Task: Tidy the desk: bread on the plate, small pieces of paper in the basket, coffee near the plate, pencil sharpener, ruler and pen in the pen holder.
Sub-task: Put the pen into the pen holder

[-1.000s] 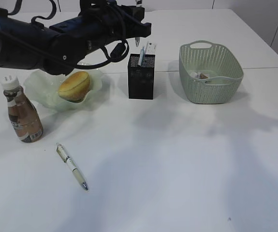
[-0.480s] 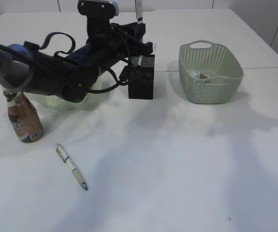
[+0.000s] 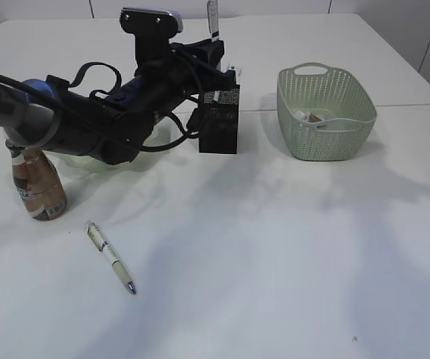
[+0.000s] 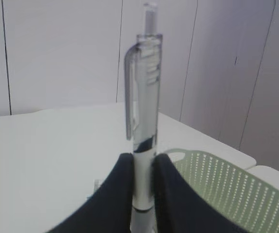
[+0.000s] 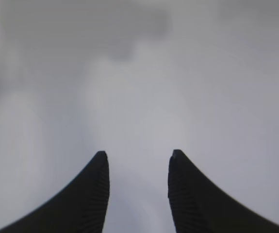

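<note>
1. Nearest the camera, a white pen (image 3: 111,256) is lying loose on the desk (image 3: 274,262), well apart from everything. It is still waiting to be collected.
2. Just behind it to the left, the coffee (image 3: 39,187) is standing upright near the plate (image 3: 164,133), so that part is looking done.
3. The change is here. A second ago the left arm was stretching high across the scene, and it is now sitting lower in front of the plate, hiding the bread completely.
4. The left gripper (image 4: 142,158) is pinching a clear pen (image 4: 144,97) narrowly around its lower barrel and holding it upright, clip end up, just above the pen holder (image 3: 218,123). I judge it is lining up the drop, with release not yet made.
5. The pen holder is already holding some pale items, and I cannot tell which. The mouth is offering limited room, so the tip is needing to clear the mesh rim.
6. To the right, the basket (image 3: 327,112) is sitting well apart with scraps inside, leaving open desk between.
7. The right gripper (image 5: 137,160) is hanging half open over blurred white with nothing between its jaws, out of the exterior view.
8. The wide bare foreground is giving free room for retreating towards the white pen.
</note>
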Robot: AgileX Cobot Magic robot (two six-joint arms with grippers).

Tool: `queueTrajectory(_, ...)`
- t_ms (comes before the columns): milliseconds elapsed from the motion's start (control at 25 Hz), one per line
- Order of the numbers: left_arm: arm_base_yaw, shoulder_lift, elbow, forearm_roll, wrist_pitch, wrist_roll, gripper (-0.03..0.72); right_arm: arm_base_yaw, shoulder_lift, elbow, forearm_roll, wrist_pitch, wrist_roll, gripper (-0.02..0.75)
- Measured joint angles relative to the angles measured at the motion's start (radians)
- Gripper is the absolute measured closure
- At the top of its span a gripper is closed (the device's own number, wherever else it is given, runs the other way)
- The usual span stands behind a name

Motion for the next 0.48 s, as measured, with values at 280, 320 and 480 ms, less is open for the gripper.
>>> queueTrajectory(280, 0.0, 0.0, 0.0, 0.0, -0.011, 0.0, 0.625, 0.0, 0.0, 0.0, 0.002, -0.044, 0.0, 0.405)
queueTrajectory(320, 0.0, 0.0, 0.0, 0.0, -0.011, 0.0, 0.625, 0.0, 0.0, 0.0, 0.002, -0.054, 0.0, 0.405)
queueTrajectory(480, 0.007, 0.0, 0.0, -0.005, -0.013, 0.0, 0.624, 0.0, 0.0, 0.0, 0.002, -0.091, 0.0, 0.405)
